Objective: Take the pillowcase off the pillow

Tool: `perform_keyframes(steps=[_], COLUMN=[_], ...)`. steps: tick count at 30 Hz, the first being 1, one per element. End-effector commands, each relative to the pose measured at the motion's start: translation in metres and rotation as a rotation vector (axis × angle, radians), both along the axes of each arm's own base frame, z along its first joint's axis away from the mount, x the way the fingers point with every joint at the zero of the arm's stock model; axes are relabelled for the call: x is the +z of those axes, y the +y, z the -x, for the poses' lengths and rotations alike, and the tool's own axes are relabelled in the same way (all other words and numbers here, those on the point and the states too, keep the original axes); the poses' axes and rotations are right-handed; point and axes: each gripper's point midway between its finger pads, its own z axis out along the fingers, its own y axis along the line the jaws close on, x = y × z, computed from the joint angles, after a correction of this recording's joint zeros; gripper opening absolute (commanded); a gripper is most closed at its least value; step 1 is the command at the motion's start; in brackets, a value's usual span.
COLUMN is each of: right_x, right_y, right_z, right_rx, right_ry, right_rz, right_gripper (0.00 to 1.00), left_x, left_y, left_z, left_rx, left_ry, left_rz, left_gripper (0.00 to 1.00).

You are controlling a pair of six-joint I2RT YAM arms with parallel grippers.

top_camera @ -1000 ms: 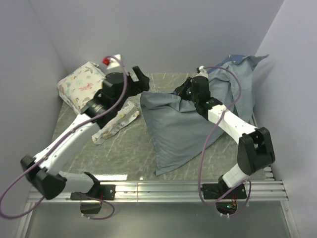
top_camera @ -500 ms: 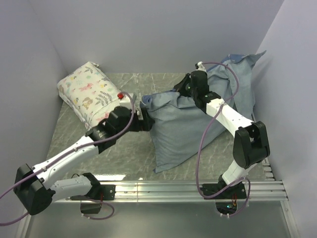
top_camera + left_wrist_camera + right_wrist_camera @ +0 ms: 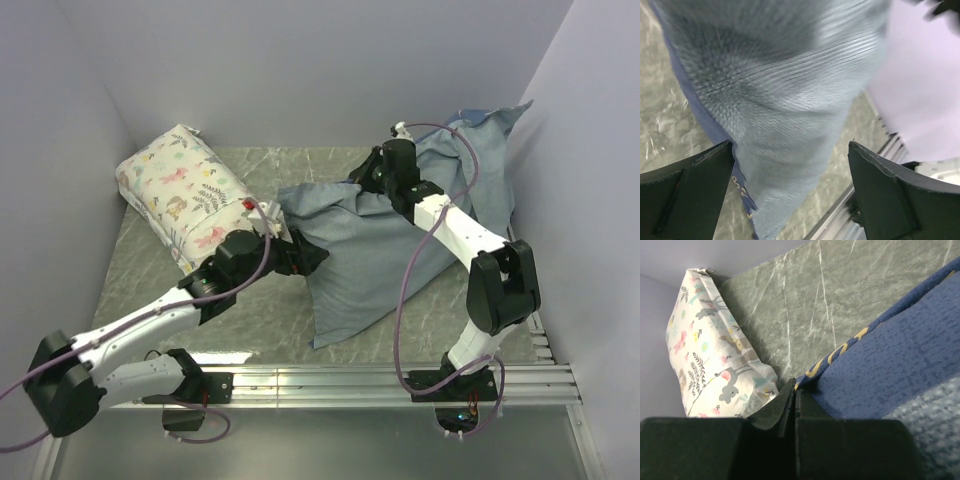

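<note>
The pillowcase (image 3: 370, 250) lies as a bulging blue-grey heap at the right of the table, its far end draped up the right wall. The pillow is hidden. My left gripper (image 3: 305, 255) is open at the heap's left end. In the left wrist view its fingers (image 3: 695, 190) straddle the blue-grey fabric (image 3: 790, 90). My right gripper (image 3: 365, 180) is at the heap's back edge, shut on the pillowcase's navy hem (image 3: 880, 360); that hem runs right into the closed tips of the right gripper (image 3: 795, 390).
A smaller white pillow with a floral print (image 3: 180, 190) leans in the back left corner, also seen as the floral pillow (image 3: 710, 350) from the right wrist. Grey marbled tabletop (image 3: 250, 310) lies between. A metal rail (image 3: 350, 380) runs along the near edge. Walls close in left, back and right.
My left arm swung from beside the floral pillow down and toward the near edge, and its open jaws now straddle the pillowcase's left end. The right gripper held its hem in about the same place.
</note>
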Motion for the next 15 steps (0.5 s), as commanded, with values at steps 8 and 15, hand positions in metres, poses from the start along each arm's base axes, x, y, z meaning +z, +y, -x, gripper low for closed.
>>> perform_keyframes(steps=[8, 15], right_x=[0.058, 0.099], right_y=[0.000, -0.021], right_z=[-0.009, 0.000], right_rx=[0.016, -0.027], right_ry=[-0.137, -0.198], right_rz=[0.034, 0.128], right_gripper=[0.00, 0.36], left_x=[-0.010, 0.033], left_y=[-0.024, 0.002], left_z=[-0.037, -0.061], left_rx=[0.089, 0.275], left_ry=[0.035, -0.011], left_rz=[-0.025, -0.069], left_gripper=[0.70, 0.00])
